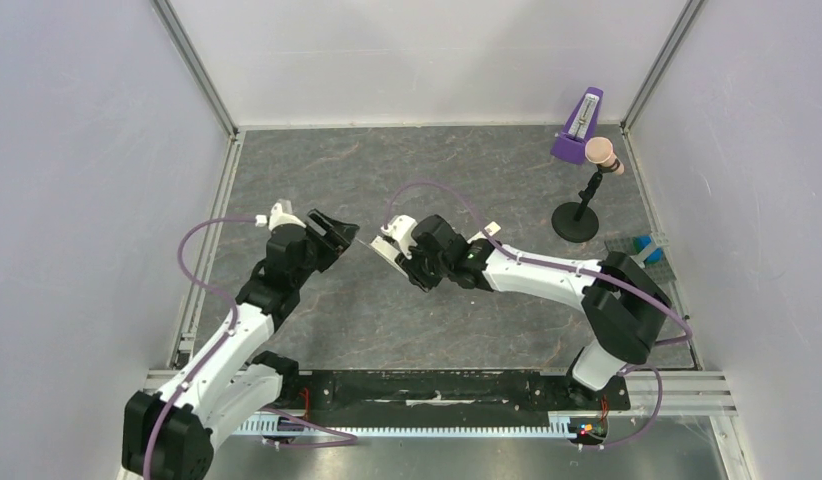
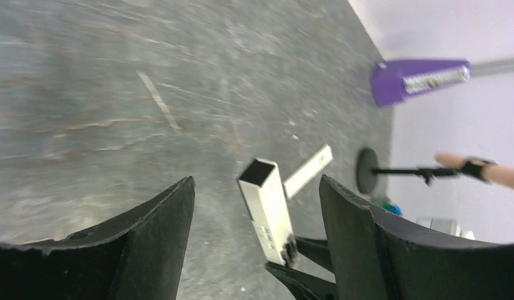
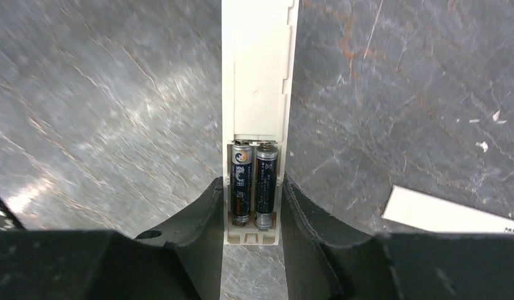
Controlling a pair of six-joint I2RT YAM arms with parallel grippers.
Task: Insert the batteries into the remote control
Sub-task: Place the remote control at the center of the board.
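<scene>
Desk (image 1: 437,170) of grey, marbled, scuffed sheet spreads under both arms, with the left pincer (image 2: 256,181) gaping wide and gripping nothing, and the right pincer (image 3: 251,187) narrowed onto the sides of the slim white plastic remote control (image 3: 257,75), held off the surface. Danger from here, I'd say: that smooth, square-edged bar could slip or twist in such a thin side grip. With the flat white cover strip (image 3: 448,215) lying on the desk nearby, the batteries (image 3: 254,181), two small dark glossy cylinders side by side in the open recess, could tumble out if it tips.
</scene>
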